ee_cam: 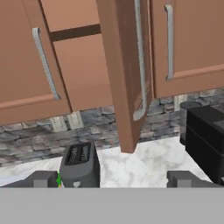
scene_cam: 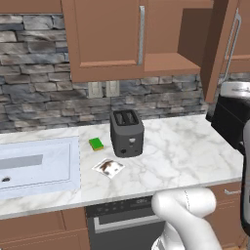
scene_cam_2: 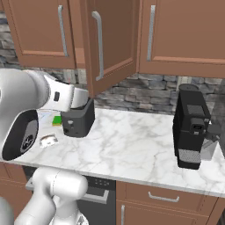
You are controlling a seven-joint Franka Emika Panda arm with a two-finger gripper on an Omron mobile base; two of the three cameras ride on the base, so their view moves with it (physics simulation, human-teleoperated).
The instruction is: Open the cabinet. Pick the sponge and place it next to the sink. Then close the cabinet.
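My end effector (ee_cam: 112,179) is wide open, empty; the cabinet (ee_cam: 127,74) door hangs ajar, and I could clip its edge reaching in.

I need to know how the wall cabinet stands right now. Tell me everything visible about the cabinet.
The cabinet is brown wood-look, mounted on the wall above the marble counter and stone backsplash. Its left door is shut; its right door is swung wide open, edge-on toward the camera. Each flat-panel door carries a long vertical silver bar handle. The interior shelf showing is bare. Nothing touches the cabinet.
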